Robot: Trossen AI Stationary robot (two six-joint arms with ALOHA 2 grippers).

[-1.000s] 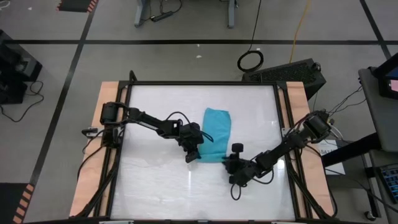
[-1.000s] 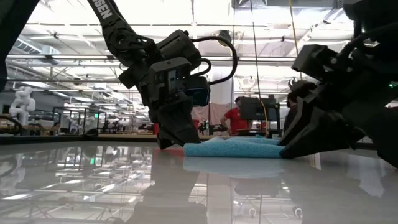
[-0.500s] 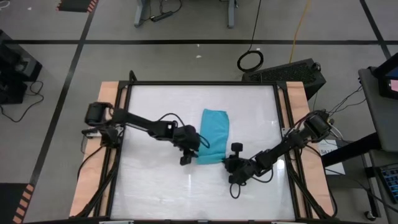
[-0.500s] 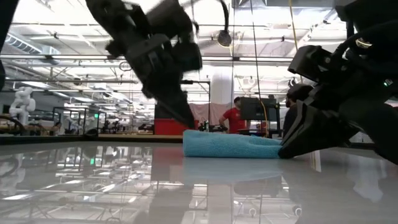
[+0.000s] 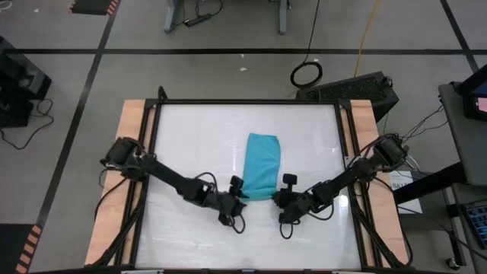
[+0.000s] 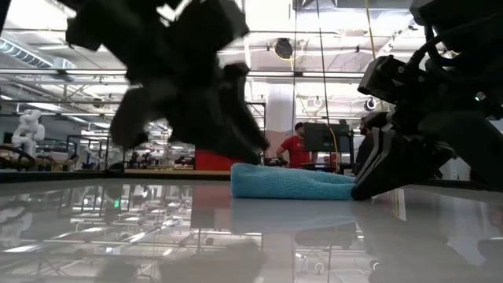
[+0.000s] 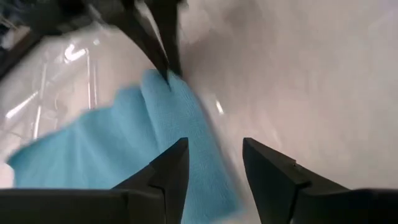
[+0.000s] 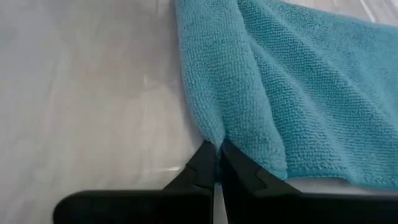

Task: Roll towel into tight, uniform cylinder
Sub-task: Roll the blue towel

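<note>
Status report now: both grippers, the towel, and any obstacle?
Right gripper shut on the towel at its near corner. Left gripper open at the other near corner, holding nothing. Towel folded flat, not rolled. No obstacle seen.

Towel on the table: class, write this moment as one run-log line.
towel: folded flat, unrolled | right gripper: shut on towel's near corner | left gripper: open at other near corner, not gripping

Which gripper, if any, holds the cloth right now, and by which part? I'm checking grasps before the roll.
The right gripper is shut on the near corner edge of the turquoise terry-cloth towel. The left gripper is open beside the towel's other near corner, holding nothing.
</note>
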